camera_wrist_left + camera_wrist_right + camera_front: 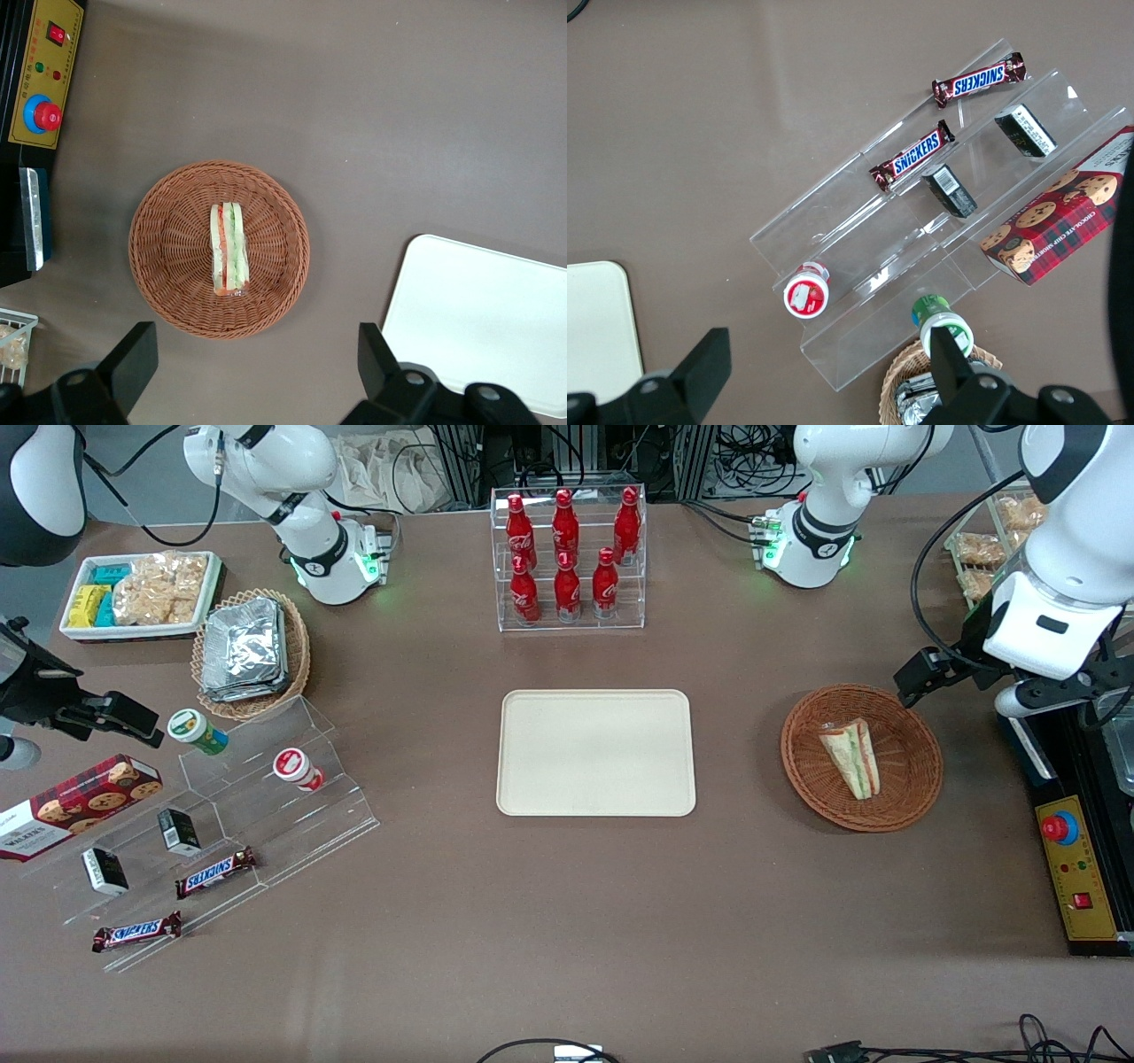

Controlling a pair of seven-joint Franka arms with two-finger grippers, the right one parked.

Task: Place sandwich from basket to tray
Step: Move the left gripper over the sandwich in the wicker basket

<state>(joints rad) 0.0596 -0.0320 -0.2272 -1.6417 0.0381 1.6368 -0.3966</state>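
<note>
We see the small triangular sandwich (851, 758) with green and red filling lying in the round reddish-brown wicker basket (912, 797), which stands on the brown bench (567, 921) toward the working arm's end, well apart from the flat cream-beige rectangular tray (595, 752) at the middle, with only bare bench between them. The end effector (257, 372) hangs above the bench just beside the basket with its two black fingers (133, 359) spread wide and grasping nothing. In the wrist view the tray and both fingers are cut off at the edge, and nearer the bench end a yellow-faced control box with a red button (1060, 828) lies beside the basket.
</note>
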